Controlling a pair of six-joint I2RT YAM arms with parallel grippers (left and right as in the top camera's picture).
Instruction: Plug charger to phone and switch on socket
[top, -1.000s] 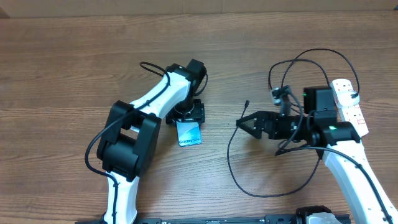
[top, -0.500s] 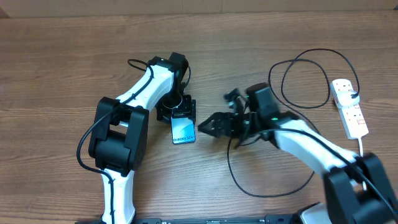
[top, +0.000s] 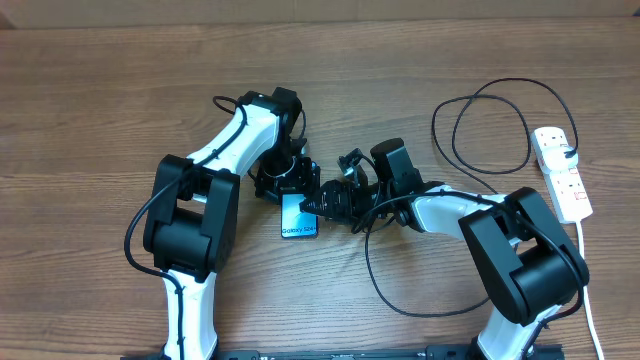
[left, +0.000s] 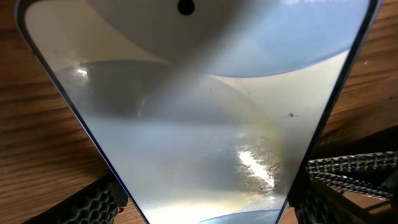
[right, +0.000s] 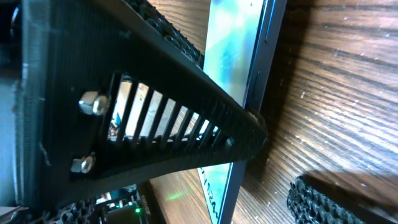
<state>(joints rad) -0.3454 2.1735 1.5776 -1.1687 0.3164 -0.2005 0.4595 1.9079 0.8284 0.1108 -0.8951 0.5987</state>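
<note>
Here the left gripper (top: 289, 190) clamps the slim teal-screened phone (top: 298, 220), the right gripper (top: 311, 203) apparently touching its edge, jaws unreadable.

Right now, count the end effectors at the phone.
2. The left end effector is at the phone's far short end; the right end effector comes in against its right long edge. None appears hidden.

You are looking along a black ribbed finger (right: 161, 118) slanting across the frame, with two nuts (right: 93, 102) showing at its wide end. Its tip is reaching the dark side edge of the phone (right: 233, 56), whose blue-teal screen is glowing behind it. Another black textured piece (right: 329, 199) is poking in over the wooden table (right: 336, 93).
</note>
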